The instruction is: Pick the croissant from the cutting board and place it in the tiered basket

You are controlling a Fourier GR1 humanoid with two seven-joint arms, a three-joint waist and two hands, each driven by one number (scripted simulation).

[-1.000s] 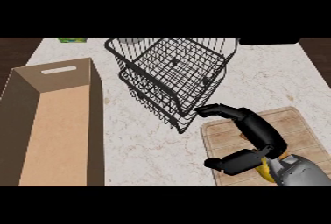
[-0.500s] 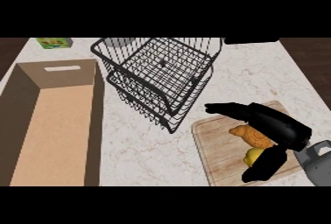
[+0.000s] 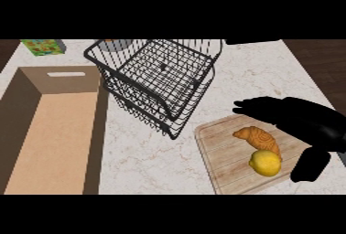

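Note:
A golden-brown croissant [image 3: 257, 138] lies on the wooden cutting board [image 3: 220, 162] at the lower right, with a yellow lemon [image 3: 266, 162] touching its near end. My right hand [image 3: 297, 117] hovers over the board's far right side. It is open, its fingers [image 3: 251, 107] stretched left just beyond the croissant and its thumb [image 3: 309, 166] hanging down to the lemon's right. Nothing is held in it. The black wire tiered basket [image 3: 162, 73] stands behind the board, left of the hand. My left hand shows nowhere.
A long open cardboard box [image 3: 54, 128] fills the left side of the marble counter. A green packet [image 3: 43, 46] and a grey object [image 3: 115, 44] sit at the back left. The basket's near corner reaches close to the board's far left edge.
My right hand has spread and risen over the board, so its fingers now arch past the croissant. The croissant and lemon, partly hidden a second ago, show fully.

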